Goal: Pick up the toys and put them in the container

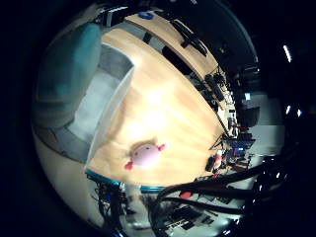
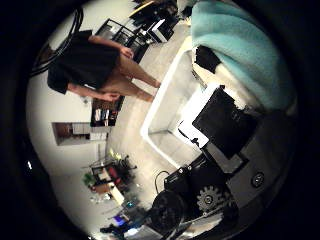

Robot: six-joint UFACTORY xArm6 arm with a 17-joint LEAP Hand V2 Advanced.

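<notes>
A pink plush toy [image 1: 146,153] lies on the wooden table [image 1: 178,104], next to the near end of a clear plastic container [image 1: 104,99]. A large teal soft toy [image 1: 69,61] is held in my right hand, above the container. A small red and white toy [image 1: 215,158] lies near the table's edge, away from the container. The right thumb side palm view shows the teal toy [image 2: 240,45] close to the palm, the container's rim [image 2: 165,100], and black and white parts of my hand [image 2: 218,122].
Dark furniture and equipment [image 1: 212,84] stand along the table's far edge. A blue round thing [image 1: 146,15] lies at the table's far corner. Shelves and clutter [image 2: 105,175] stand in the room beyond the container.
</notes>
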